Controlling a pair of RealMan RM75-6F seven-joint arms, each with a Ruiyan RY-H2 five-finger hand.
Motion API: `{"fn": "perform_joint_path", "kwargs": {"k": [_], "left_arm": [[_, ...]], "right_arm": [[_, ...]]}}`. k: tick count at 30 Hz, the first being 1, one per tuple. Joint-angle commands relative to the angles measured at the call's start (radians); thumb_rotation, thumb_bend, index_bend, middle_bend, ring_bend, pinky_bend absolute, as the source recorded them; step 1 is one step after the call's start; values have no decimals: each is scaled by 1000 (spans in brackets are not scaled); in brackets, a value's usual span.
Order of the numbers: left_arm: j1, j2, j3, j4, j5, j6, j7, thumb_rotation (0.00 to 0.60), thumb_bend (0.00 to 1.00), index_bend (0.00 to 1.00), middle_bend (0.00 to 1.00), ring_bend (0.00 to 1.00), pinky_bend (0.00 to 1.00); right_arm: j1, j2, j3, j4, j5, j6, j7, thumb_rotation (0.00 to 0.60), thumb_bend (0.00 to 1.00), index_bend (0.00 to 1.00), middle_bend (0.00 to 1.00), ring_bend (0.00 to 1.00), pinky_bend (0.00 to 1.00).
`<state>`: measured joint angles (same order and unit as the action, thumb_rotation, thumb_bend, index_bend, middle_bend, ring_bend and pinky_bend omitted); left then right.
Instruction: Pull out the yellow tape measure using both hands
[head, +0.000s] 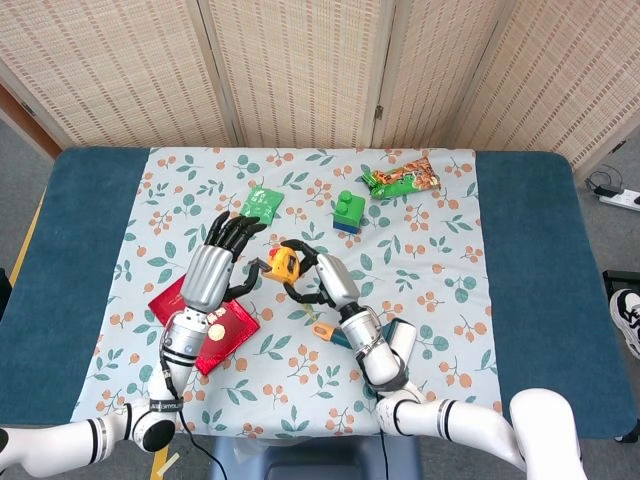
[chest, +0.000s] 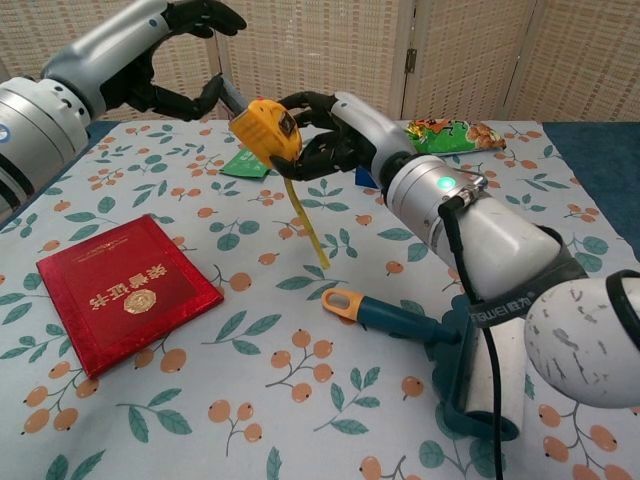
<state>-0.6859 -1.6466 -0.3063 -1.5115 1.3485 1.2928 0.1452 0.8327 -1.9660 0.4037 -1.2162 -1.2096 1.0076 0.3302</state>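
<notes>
I am holding the yellow tape measure (chest: 264, 130) up off the desk (chest: 330, 400) in my right robot hand (chest: 325, 130), its fingers wrapped around the case. A yellow wrist strap is hanging from the case toward the floral cloth. My left robot hand (chest: 175, 70) is sitting just beside the case on its left, thumb alone hooking what looks like a short grey tab, though I cannot tell for sure that it belongs to the tape. I judge I am at the pulling step, with the blade only partly drawn. The next move calls for a firm hold on the case while the two robot hands draw apart, clear of the red booklet (chest: 118, 290) and the brush handle (chest: 385, 315) below.
</notes>
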Motion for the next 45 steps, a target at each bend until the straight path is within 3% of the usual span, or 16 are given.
{"fn": "perform_joint_path", "kwargs": {"k": [1, 10, 18, 31, 45], "left_arm": [[-1, 0, 1, 3, -2, -2, -1, 600, 617, 253, 180, 146, 14], [-5, -3, -1, 13, -8, -5, -1, 600, 626, 483, 186, 149, 14], [-6, -3, 1, 27, -11, -5, 3, 600, 647, 551, 218, 167, 14], [15, 5, 4, 69, 25, 47, -54, 600, 663, 562, 261, 209, 36], [57, 22, -2, 211, 67, 109, -343, 600, 663, 511, 293, 234, 54]], "right_arm": [[0, 0, 0, 1, 1, 0, -1, 600, 425, 540, 466, 494, 399], [2, -1, 0, 5, 3, -5, -4, 600, 426, 540, 465, 494, 399], [-2, 7, -1, 1, 2, -2, -9, 600, 426, 540, 463, 494, 399], [-33, 58, -16, -39, 3, 5, -28, 600, 425, 540, 462, 495, 399], [-148, 279, -103, -184, 22, -52, -28, 600, 426, 540, 457, 494, 399]]}}
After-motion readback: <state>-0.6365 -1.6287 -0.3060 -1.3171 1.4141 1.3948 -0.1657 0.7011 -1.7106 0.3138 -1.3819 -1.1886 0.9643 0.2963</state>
